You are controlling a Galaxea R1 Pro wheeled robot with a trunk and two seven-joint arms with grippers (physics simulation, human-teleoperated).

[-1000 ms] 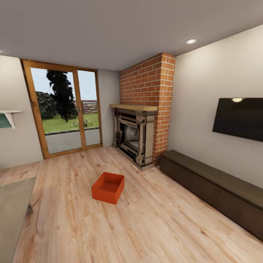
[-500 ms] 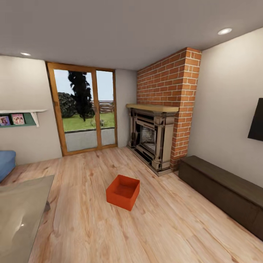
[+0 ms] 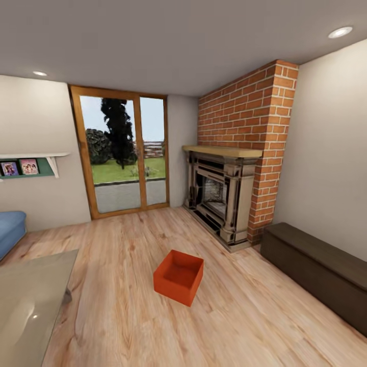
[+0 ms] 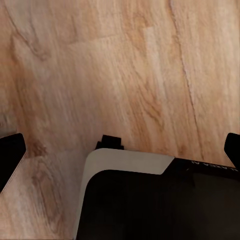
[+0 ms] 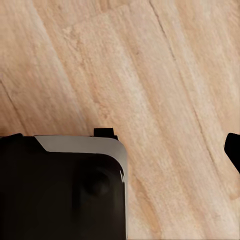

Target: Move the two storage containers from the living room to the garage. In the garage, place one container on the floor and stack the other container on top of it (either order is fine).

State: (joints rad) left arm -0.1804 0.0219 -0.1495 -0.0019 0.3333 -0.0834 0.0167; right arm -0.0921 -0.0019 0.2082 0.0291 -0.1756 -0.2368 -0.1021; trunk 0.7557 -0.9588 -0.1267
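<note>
One orange-red open-top storage container (image 3: pixel 178 277) stands empty on the light wood planks in the middle of the living room, in front of the brick fireplace (image 3: pixel 224 201). In the left wrist view my left gripper (image 4: pixel 120 150) is open, its dark fingertips (image 4: pixel 10 155) at the picture's edges, with only planks and part of my own base between them. The right gripper (image 5: pixel 120 145) is likewise open over bare planks, one fingertip (image 5: pixel 233 150) showing at the edge. The garage is out of view.
A long low dark cabinet (image 3: pixel 318 267) runs along the right wall. A glass-topped table (image 3: pixel 30 300) is close at the lower left, with a blue sofa (image 3: pixel 10 232) behind it. A wood-framed glass door (image 3: pixel 125 158) is in the far wall.
The camera has turned left and drawn nearer: the black TV has left the picture, the sofa and shelf have come in, and the container sits lower and larger.
</note>
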